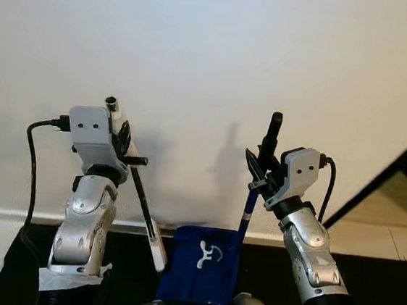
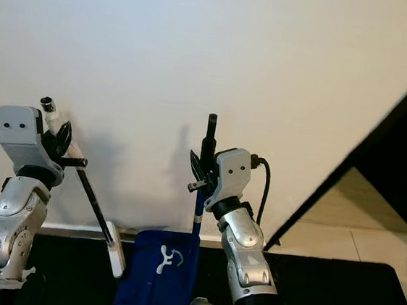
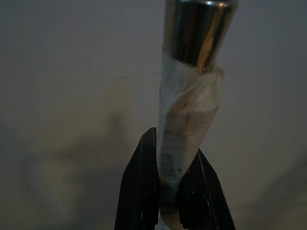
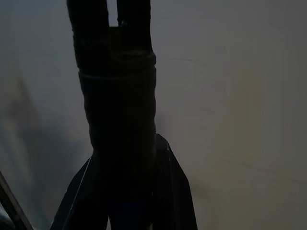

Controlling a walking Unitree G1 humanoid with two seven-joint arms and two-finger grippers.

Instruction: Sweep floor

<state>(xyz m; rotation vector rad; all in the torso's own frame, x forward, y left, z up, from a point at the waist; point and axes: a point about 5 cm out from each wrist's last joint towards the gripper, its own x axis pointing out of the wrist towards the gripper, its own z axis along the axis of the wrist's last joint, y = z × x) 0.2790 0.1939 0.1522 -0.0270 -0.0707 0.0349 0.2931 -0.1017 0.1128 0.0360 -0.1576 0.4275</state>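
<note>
The left gripper [image 1: 121,138] is raised in front of the white wall [image 1: 212,66]. Its fingers [image 3: 139,191] are pinched tight on the broom handle [image 1: 143,204]. The handle is a long thin stick. Its taped top end points up by the gripper, and the stick slants down toward the middle, to a white part low near the floor.

In the middle sits the blue dustpan [image 1: 202,265], low by the bottom of the wall. Its dark dustpan handle [image 1: 265,152] stands almost straight up. The right gripper [image 1: 259,174] is squeezed closed around that handle, just under its top.
</note>
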